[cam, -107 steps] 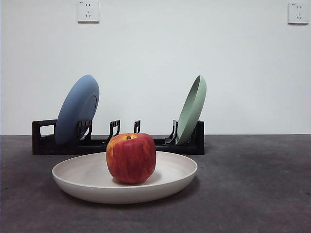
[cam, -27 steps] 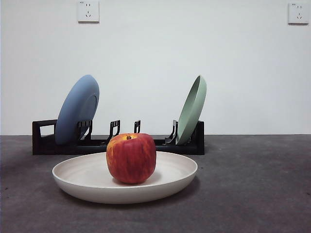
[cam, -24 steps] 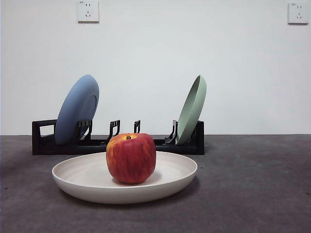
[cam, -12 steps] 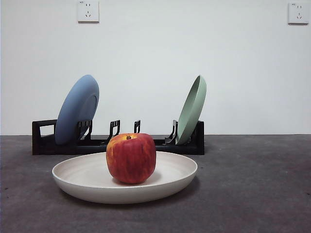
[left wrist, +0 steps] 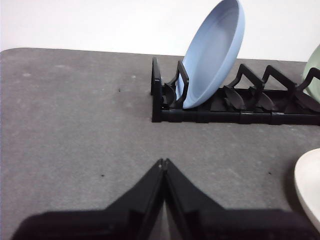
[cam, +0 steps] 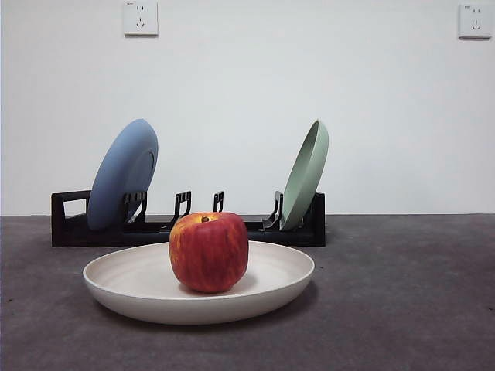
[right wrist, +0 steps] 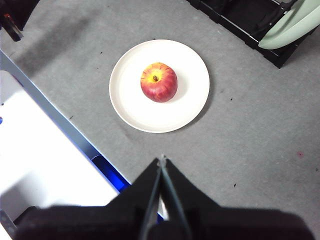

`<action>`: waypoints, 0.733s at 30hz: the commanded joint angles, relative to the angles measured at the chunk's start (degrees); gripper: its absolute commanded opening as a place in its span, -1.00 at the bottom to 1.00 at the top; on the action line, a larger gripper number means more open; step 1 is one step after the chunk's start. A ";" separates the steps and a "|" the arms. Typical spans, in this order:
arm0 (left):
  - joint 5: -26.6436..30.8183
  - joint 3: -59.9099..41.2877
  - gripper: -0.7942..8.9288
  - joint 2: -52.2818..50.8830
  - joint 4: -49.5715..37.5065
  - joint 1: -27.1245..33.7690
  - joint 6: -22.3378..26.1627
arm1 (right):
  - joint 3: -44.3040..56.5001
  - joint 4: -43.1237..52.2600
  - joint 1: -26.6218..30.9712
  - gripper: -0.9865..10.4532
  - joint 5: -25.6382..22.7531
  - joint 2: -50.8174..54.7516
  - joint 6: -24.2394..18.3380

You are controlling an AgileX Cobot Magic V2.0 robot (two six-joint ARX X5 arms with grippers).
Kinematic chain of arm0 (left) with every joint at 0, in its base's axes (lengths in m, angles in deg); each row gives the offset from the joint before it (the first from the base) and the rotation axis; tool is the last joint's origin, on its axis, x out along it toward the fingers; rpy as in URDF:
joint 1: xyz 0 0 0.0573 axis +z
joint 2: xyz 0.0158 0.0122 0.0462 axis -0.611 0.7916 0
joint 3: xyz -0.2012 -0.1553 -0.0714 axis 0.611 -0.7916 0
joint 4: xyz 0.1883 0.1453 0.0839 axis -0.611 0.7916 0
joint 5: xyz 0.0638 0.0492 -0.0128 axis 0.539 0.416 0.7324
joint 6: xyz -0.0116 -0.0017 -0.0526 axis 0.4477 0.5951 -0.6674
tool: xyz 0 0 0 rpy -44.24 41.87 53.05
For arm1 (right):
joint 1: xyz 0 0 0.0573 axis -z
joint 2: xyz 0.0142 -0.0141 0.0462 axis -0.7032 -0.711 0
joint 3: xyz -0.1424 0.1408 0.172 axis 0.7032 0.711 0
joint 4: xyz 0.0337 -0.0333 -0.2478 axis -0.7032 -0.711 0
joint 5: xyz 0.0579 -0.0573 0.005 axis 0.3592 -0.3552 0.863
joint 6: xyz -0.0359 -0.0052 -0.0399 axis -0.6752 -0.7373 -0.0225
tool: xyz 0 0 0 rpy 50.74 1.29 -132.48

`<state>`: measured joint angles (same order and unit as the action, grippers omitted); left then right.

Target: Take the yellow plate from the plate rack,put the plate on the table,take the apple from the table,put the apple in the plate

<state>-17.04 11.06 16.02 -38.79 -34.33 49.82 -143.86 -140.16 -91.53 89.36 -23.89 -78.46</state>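
The red apple [cam: 209, 251] sits in the middle of the cream yellow plate [cam: 131, 290], which lies flat on the dark grey table [cam: 402, 294] in front of the black plate rack [cam: 69, 224]. In the right wrist view the apple [right wrist: 159, 82] and the plate [right wrist: 190, 100] lie well below my right gripper [right wrist: 162, 159], which is shut and empty, high above the table. My left gripper [left wrist: 163, 161] is shut and empty, low over bare table, away from the rack [left wrist: 240, 112]; the plate's rim [left wrist: 307, 185] shows at the edge.
A blue plate [cam: 122, 174] leans in the rack near its loop handle, and a pale green plate [cam: 305, 174] leans at the other end. A white wall with two sockets stands behind. A white and blue table edge [right wrist: 45, 165] shows in the right wrist view.
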 commanded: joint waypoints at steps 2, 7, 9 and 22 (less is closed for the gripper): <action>-0.66 -0.61 -0.84 0.00 -0.46 0.17 -0.90 | -0.07 -1.36 -0.02 -0.82 -0.04 -0.15 0.22; -0.46 -0.61 -0.84 0.98 -0.46 0.17 -0.92 | -0.07 -1.36 -0.02 -0.82 -0.07 -0.15 0.22; -0.42 -0.61 -0.84 1.27 -0.46 0.17 -0.92 | -0.07 -1.36 -0.02 -0.82 -0.04 -0.15 0.22; -0.44 -0.61 -0.84 3.67 -0.46 0.17 -0.90 | -0.07 -1.29 0.09 -0.83 -0.07 -0.09 0.20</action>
<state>-17.53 11.06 19.61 -38.79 -34.33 49.41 -143.86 -140.16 -91.51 89.32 -23.89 -78.46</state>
